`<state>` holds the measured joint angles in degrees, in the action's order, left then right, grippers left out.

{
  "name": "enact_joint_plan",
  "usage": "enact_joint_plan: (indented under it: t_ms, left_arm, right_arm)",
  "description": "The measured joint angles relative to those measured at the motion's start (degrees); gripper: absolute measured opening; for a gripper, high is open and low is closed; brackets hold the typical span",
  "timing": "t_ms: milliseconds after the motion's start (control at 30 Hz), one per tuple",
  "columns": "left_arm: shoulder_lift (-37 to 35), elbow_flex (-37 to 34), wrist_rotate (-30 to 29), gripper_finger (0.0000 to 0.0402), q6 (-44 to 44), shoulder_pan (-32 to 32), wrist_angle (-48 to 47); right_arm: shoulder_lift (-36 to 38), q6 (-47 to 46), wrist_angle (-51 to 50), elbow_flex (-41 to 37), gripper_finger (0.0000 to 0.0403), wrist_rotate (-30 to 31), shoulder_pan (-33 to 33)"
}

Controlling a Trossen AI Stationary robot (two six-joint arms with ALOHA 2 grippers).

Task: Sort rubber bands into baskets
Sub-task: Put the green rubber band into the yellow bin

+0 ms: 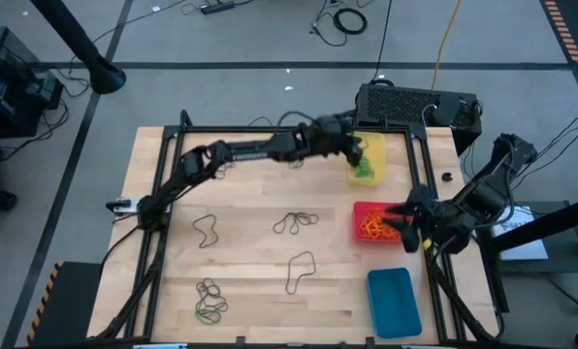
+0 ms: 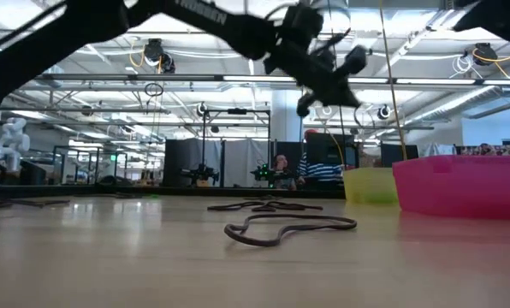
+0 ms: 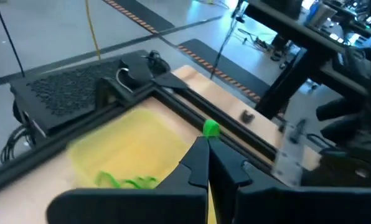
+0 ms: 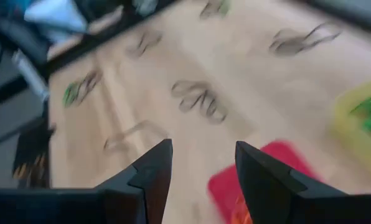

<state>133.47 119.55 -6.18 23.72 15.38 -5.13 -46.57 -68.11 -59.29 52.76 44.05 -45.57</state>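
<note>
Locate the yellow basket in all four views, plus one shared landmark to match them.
High view: yellow basket at the far right of the table, under the left gripper.
Low view: right of centre, partly behind the red basket.
Left wrist view: lower centre, green bands inside.
Right wrist view: right edge.
Shared landmark: the red basket, next to the yellow one; not in the left wrist view.

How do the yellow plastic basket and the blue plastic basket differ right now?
The yellow plastic basket holds green rubber bands; the blue plastic basket looks empty. The yellow one sits at the table's far edge with the left hand over it; the blue one sits at the near edge, no hand above. Both are shallow rectangular trays.
</note>
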Motion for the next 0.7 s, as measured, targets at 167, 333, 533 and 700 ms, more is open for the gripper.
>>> enact_joint_plan:
  t_ms: [167, 333, 533, 700]
  left_arm:
    - [1.42, 0.00, 7.24, 0.0001, -0.08, 5.20, 0.64]
    - [3.92, -0.01, 11.99, 0.0001, -0.02, 6.65, 2.06]
    - [8.24, -0.02, 15.35, 0.0001, 1.12, 5.44, 9.62]
    - [10.59, -0.02, 15.16, 0.0001, 4.72, 4.67, 12.06]
  right_arm:
    - [1.70, -0.02, -0.04, -0.01, 0.0169, 11.09, 3.66]
    - [3.07, 0.10, -0.30, 0.01, 0.0169, 17.26, 8.29]
    - [4.68, -0.21, -0.83, -0.01, 0.0169, 17.52, 15.72]
    - [6.25, -0.21, -5.06, -0.01, 0.0169, 15.67, 21.77]
